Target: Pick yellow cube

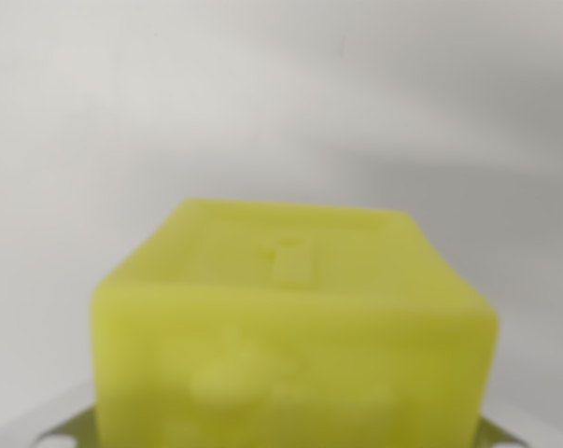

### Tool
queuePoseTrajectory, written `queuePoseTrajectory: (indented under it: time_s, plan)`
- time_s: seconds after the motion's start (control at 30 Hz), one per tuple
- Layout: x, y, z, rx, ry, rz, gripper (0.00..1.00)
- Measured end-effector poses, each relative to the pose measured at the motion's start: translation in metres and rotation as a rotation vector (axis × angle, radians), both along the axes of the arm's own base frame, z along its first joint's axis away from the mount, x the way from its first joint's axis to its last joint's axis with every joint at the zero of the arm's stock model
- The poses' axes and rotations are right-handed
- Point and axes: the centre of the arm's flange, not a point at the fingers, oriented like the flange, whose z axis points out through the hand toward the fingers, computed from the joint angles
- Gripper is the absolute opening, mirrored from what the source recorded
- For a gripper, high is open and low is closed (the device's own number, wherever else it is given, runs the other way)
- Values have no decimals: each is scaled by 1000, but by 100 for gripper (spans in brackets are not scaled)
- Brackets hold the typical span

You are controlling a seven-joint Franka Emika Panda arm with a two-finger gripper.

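Observation:
The yellow cube fills the lower middle of the wrist view, very close to the camera and blurred. Its top face carries a small raised mark, and its near face has soft embossed bumps. Grey metal parts of my gripper peek out at the bottom edge, one fingertip at the wrist view's left of the cube and one at its right. Both press against the cube's sides, so the gripper is shut on the cube. The cube hides most of the fingers.
Behind the cube is a plain pale grey-white surface with soft shadows. Nothing else shows in this view.

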Motion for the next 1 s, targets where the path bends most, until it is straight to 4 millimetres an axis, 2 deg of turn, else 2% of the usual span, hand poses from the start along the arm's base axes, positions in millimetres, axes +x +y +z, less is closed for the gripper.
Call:
queuePoseTrajectory:
  time_s: [1.0]
  plan:
    - [0, 0, 75, 0, 1, 0, 0]
